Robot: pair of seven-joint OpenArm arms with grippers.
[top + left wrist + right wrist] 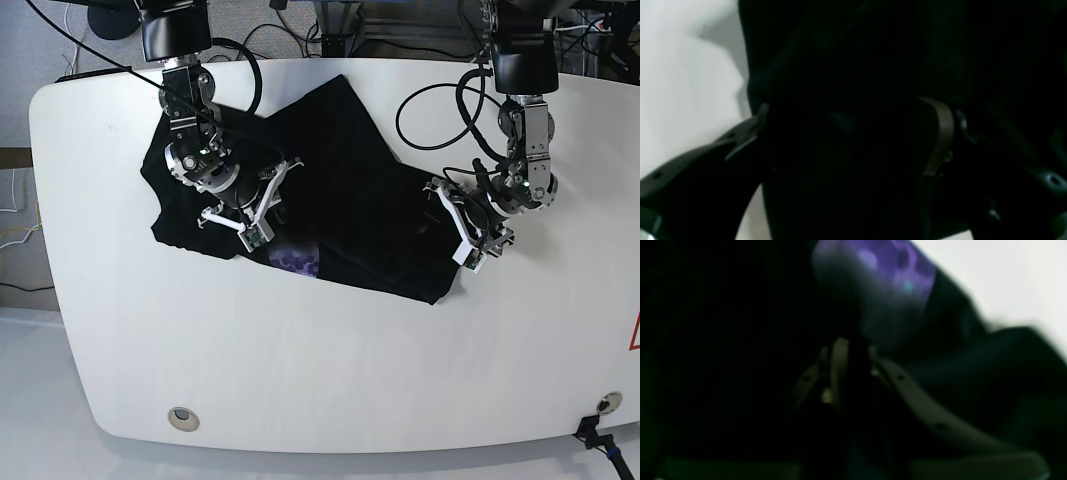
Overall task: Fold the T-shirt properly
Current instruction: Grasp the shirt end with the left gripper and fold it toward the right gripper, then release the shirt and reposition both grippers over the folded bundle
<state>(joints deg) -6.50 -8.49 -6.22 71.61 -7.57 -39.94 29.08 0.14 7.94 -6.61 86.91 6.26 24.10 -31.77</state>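
The black T-shirt (350, 180) lies rumpled on the white table (330, 360), with a patch of purple print (297, 262) showing at its near-left edge. My right gripper (262, 222) is above the shirt's left part. In the right wrist view its fingers (840, 356) stand almost together with nothing pinched between them, the purple print (880, 270) just beyond. My left gripper (445, 225) is at the shirt's right edge. In the left wrist view this gripper (845, 123) has its jaws wide apart, and black fabric (853, 66) fills the gap.
Black cables (430, 110) loop over the table's far side behind both arms. Two round metal fittings (181, 417) sit near the front edge, one left and one right. A red mark (634, 335) shows at the right border.
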